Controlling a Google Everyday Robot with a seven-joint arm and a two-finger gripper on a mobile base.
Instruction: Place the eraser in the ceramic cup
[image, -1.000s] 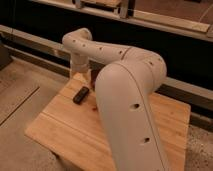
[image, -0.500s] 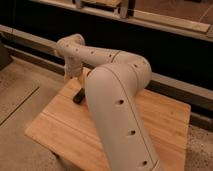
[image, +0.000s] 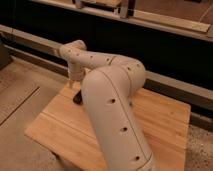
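Camera view: reaching with end effector (image: 73, 82) toward eraser (image: 77, 98) at far left corner of tabletop (image: 170, 117); eraser not gripped.
Probably light, stiff, slightly grippy: pinch across narrow sides. Since a second ago, swung elbow (image: 112, 85) closer, half hiding eraser; no sign of ceramic cup.

— Where is the eraser (image: 77, 98)?
— On the wooden tabletop (image: 52, 122), toward its far left side. It's a small dark block, black by the look of it, lying flat.
— Is all of it showing?
— No, only its left part. The big pale arm (image: 112, 115) covers the rest.
— And the hand (image: 73, 84)?
— It hangs above the eraser, pointing down. Whether they touch, I cannot tell.
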